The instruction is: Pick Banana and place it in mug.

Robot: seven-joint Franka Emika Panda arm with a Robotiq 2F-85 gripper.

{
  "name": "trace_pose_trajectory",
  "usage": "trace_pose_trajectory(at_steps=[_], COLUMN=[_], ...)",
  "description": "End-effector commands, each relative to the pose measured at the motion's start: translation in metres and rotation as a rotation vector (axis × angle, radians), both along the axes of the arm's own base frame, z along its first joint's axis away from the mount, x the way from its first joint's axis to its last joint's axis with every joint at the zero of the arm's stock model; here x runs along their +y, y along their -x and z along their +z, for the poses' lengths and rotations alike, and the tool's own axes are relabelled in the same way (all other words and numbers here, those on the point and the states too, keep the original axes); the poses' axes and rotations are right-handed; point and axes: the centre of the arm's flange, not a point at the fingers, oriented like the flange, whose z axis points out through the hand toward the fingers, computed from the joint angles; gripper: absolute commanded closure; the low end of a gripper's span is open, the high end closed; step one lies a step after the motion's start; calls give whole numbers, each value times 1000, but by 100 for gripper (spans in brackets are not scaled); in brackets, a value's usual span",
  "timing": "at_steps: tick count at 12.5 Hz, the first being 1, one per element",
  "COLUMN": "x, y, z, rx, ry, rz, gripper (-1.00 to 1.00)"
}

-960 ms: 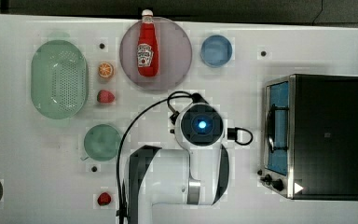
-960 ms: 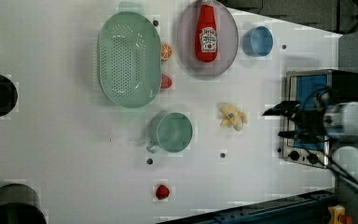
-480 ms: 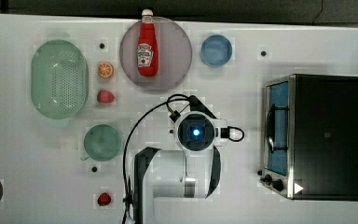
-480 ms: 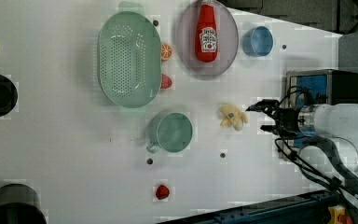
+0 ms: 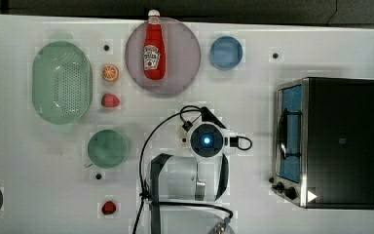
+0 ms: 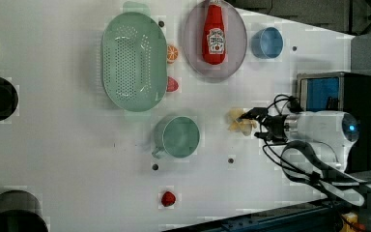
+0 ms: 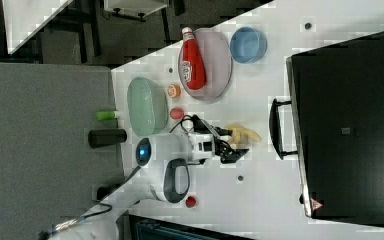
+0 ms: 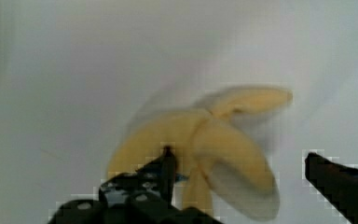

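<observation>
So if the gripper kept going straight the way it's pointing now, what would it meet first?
Most likely the banana: the wrist view shows it lying between the fingertips of the open gripper, and the left view has the fingers at its edge. How much gap remains above it is unclear.

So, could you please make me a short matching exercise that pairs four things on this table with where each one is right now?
Things:
1. ketchup bottle
2. banana
3. orange slice
4. mug

Places:
A. between the colander and the round plate
B. in the left view, between the colander and a red berry
C. lying on the round plate
D. on the table, just in front of the open gripper

Pairs: 1-C, 2-D, 3-A, 4-B
</observation>
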Motion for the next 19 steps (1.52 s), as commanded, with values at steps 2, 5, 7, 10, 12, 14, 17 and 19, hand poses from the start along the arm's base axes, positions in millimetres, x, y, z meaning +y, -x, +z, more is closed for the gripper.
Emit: trace_pose_trajectory(at_steps=[2,5,7,10,12,14,17,19], x=[4,7,7,6,3,0,1,2], y=[-4,-5,-7,-11,-18,-21,-30,-25], z=[-12,-11,-8,7,33,73,167,227], rx=[-46,-61,-70,-91,-108,-86,-104,-60], ry=[-2,-4,-4,-4,-6,-10,-17,-24], rz=[29,34,35,29,-5,-16,-14,-15], gripper=[-93,-19,26,32,32,32,32,32])
